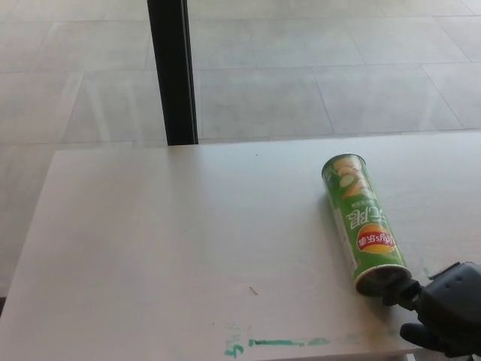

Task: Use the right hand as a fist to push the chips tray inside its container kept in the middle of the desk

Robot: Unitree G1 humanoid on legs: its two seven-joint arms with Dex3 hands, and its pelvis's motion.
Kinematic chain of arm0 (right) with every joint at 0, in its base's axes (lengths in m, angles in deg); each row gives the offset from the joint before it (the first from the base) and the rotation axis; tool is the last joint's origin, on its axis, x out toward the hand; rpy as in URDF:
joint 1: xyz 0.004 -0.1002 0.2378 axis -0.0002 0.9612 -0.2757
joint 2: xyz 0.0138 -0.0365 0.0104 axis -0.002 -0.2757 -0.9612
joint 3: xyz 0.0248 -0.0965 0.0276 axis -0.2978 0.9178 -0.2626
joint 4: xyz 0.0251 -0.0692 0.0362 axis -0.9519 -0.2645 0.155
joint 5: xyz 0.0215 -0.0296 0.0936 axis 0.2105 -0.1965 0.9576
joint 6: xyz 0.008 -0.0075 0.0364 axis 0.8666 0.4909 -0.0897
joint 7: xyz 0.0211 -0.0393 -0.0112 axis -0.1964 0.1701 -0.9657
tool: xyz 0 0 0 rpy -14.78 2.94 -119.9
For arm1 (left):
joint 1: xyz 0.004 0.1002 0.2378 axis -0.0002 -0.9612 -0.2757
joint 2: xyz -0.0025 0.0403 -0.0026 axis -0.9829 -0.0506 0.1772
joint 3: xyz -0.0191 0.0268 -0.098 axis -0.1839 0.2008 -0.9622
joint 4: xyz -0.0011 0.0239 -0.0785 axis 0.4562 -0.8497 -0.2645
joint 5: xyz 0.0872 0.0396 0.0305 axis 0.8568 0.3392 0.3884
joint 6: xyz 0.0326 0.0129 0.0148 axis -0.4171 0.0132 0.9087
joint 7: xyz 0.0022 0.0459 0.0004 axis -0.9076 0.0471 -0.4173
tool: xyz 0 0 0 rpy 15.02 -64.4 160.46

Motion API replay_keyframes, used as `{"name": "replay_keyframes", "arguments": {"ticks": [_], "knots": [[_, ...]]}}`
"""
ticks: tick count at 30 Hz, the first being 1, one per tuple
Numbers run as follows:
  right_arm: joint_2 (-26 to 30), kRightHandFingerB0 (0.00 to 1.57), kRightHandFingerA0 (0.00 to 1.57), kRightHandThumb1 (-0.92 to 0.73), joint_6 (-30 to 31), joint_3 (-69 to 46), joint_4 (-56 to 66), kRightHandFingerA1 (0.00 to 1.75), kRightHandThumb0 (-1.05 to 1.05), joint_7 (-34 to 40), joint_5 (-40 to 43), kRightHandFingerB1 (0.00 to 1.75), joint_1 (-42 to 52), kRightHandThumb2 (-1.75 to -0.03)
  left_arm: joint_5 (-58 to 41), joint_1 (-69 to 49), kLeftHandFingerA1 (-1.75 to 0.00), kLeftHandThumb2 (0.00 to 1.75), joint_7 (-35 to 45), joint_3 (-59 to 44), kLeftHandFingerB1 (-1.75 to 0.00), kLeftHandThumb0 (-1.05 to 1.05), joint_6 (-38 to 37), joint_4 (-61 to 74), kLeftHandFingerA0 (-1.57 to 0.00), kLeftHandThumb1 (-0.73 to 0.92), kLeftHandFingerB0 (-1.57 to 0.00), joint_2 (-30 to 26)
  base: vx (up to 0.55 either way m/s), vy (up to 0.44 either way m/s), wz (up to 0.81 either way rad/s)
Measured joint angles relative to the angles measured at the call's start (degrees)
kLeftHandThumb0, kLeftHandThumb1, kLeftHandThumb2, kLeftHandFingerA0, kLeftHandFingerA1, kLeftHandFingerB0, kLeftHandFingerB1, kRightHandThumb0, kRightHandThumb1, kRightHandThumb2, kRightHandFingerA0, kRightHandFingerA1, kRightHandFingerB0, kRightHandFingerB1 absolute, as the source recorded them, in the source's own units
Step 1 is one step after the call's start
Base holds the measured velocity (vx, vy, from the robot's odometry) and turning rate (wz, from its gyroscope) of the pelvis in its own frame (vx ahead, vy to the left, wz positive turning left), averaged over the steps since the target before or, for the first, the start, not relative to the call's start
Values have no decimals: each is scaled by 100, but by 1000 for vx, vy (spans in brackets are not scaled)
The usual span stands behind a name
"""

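One container: a green chips can (364, 226) lay on its side on the white tabletop (173, 248), toward the 4 o'clock part of the view rather than dead centre.
Long axis: it ran from about 11 o'clock at the far closed end to about 5 o'clock at the near mouth.
Tray: no tray stuck out past the near mouth (382, 280); judged from that, it sat nearly or fully inside.
Right hand: the black right hand (445, 312) sat at the 5 o'clock corner, its foremost knuckle touching or just beside the mouth rim.
Fingers: they looked curled in on nothing, like a fist, though part of the hand was cut off by the frame edge.
Key relation: the can lay toward 11 o'clock from the fist, so a push along the can's own axis would have driven the tray straight in; an off-axis shove risked rolling or skidding the can.
Nearer arm: the right; the left hand was not in view.
Tabletop marks: green smears (282, 344) lay along the near edge at 6 o'clock, well apart from the can.
Beyond: a dark post (171, 71) stood at 12 o'clock against pale floor tiles (316, 68).
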Motion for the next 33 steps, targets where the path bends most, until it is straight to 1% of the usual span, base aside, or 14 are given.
{"name": "replay_keyframes", "arguments": {"ticks": [4, 9, 10, 11, 12, 14, 18, 20, 21, 24, 25, 28, 29, 33], "knots": [[172, 55, 97, -74, -5, -36, 409, 133, -73, -224, 86, 66, 195, -105, 8, -5, -142, 133, 0, 40, -75, -73, -13, 20, -117, 55, 0, 4, 0, 0, 0], [490, 69, 105, -86, -262, -127, 1007, 119, -70, -559, 426, 59, 422, -66, 7, 0, -143, 132, 2, 39, -79, -73, -13, 26, -119, 53, -8, 8, 0, 0, 0], [532, 70, 105, -85, -312, -151, 1131, 119, -70, -619, 501, 61, 466, -66, 7, 1, -133, 135, 4, 39, -96, -105, -13, 26, -84, 69, -32, 10, 0, 0, 0], [574, 72, 105, -87, -363, -175, 1261, 122, -71, -681, 586, 62, 509, -66, 7, 3, -138, 129, 4, 39, -75, -72, -13, 25, -110, 49, -2, 12, 0, 0, 0], [604, 72, 105, -85, -400, -198, 1352, 127, -71, -726, 652, 63, 541, -66, 8, 4, -148, 84, 5, 39, -111, -105, -13, 25, -62, 92, -24, 13, 0, 0, 0], [700, 67, 106, -67, -498, -264, 1663, 117, -70, -863, 845, 69, 642, -104, 10, 10, -135, 131, 6, 40, -74, -78, -13, 25, -104, 51, 0, 14, 0, 0, 0], [837, 72, 105, -82, -616, -328, 2204, 113, -67, -1077, 1127, 58, 822, -65, 9, 19, -147, 133, 7, 39, -81, -82, -13, 24, -119, 53, -5, 15, 0, 0, 0], [914, 70, 99, -86, -668, -396, 2555, 111, -68, -1205, 1302, 58, 931, -65, 9, 21, -133, 134, 7, 39, -74, -77, -13, 25, -99, 56, 0, 16, 0, 0, 0], [938, 66, 94, -86, -685, -439, 2697, 114, -66, -1262, 1381, 57, 976, -66, 9, 22, -158, 85, 7, 39, -116, -105, -13, 25, -57, 92, -17, 16, 0, 0, 0], [1023, 65, 90, -86, -737, -645, 3002, 115, -63, -1370, 1613, 56, 1078, -66, 10, 33, -159, 88, 7, 40, -120, -105, -13, 24, -58, 92, -18, 17, 0, 0, 0], [1056, 63, 92, -87, -751, -735, 3076, 102, -62, -1393, 1688, 54, 1113, -66, 11, 33, -131, 127, 6, 40, -73, -73, -13, 24, -100, 48, -1, 17, 0, 0, 0], [1148, 64, 92, -85, -785, -1084, 3255, 111, -62, -1464, 1930, 54, 1223, -66, 13, 34, -160, 86, 6, 40, -118, -105, -13, 22, -59, 92, -17, 18, 0, 0, 0], [1164, 67, 95, -84, -797, -1205, 3295, 108, -59, -1482, 2000, 55, 1252, -65, 13, 35, -136, 128, 6, 40, -73, -70, -13, 21, -111, 49, -1, 18, 0, 0, 0], [1234, 67, 99, -82, -848, -1896, 3345, 103, -59, -1527, 2294, 52, 1448, -65, 12, 37, -138, 131, 7, 40, -75, -76, -13, 23, -107, 52, 0, 19, 0, 0, 0]]}}
